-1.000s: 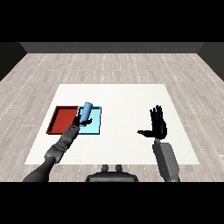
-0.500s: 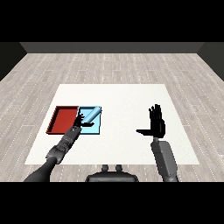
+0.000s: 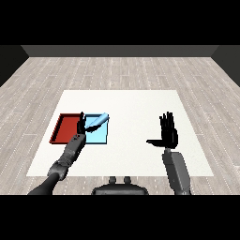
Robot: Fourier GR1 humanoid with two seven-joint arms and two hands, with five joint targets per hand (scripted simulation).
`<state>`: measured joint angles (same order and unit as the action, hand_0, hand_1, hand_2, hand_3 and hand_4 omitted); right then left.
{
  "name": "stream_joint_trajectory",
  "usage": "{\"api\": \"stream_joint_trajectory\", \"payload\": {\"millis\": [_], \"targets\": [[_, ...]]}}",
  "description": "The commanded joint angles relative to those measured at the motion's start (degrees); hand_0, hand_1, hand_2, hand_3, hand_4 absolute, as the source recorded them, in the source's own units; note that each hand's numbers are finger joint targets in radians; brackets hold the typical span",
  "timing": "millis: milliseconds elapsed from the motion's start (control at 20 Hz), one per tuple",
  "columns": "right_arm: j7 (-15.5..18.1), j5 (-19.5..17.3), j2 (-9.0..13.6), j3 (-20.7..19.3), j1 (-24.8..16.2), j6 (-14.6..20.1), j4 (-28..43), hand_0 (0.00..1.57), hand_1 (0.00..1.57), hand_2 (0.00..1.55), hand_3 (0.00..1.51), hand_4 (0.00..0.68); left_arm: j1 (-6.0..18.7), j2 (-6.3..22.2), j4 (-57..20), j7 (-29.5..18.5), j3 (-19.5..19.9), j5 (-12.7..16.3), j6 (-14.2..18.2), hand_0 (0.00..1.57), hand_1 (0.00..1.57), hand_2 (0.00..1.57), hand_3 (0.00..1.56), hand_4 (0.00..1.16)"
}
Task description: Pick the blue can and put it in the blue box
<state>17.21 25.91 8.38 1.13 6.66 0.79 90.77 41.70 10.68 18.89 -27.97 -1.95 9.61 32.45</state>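
The blue can (image 3: pixel 97 122) lies on its side in the light blue tray (image 3: pixel 98 137), its top end resting near the tray's far right corner. My left hand (image 3: pixel 81 124) hovers over the seam between the two trays, just left of the can, with fingers straight and nothing in them. My right hand (image 3: pixel 168 132) is held up over the table at the right, fingers spread open and thumb pointing left, far from the can.
A red tray (image 3: pixel 65 129) lies directly left of the light blue one, touching it. Both sit on the white table (image 3: pixel 131 108), which spreads wide between the trays and my right hand. A wooden floor surrounds the table.
The can went from upright in my left hand to lying tilted in the blue tray. My left hand let go of it and drew back left. The right hand stayed still.
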Motion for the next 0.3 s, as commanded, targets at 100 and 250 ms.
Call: {"api": "stream_joint_trajectory", "payload": {"millis": [100, 250], "targets": [[-2.41, -1.46, 1.90, 0.40, -0.11, 0.31, 0.43, 0.00, 0.00, 0.00, 0.00, 0.000, -5.24, 0.13, 16.10, -14.44, 0.78, 3.11, -10.34, 0.00, 0.00, 0.00, 0.00, 0.00], [-1.54, -1.93, 2.26, 0.27, -2.20, -0.10, 1.51, 0.00, 0.00, 0.00, 0.00, 0.000, -12.76, -3.65, 25.27, -15.81, -2.44, 3.14, -11.77, 0.00, 0.00, 0.00, 0.00, 0.00]]}}
